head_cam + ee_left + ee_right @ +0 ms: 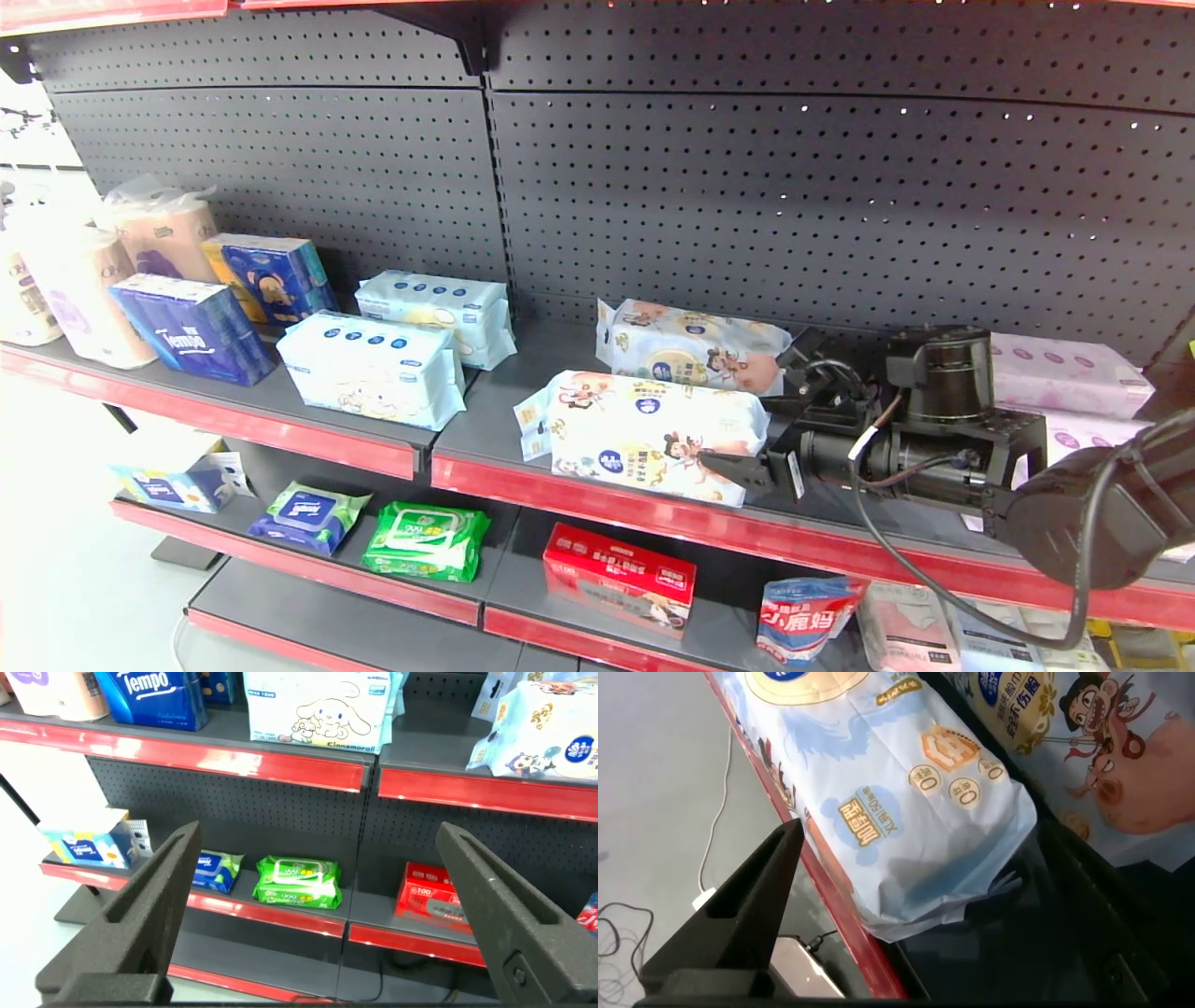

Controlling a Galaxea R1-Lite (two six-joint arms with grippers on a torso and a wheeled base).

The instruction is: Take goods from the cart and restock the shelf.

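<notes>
The right end effector [766, 411] is spread wide and released. Its fingers straddle the right end of the front pack [644, 434], which lies at its 9 o'clock on the shelf [597, 495] edge. The left end effector [318, 835] gapes wide, holding nothing.

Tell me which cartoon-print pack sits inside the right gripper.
The front pack, at the shelf edge: its end lies between the fingers of the open right gripper. The other pack lies behind it, farther back.
</notes>
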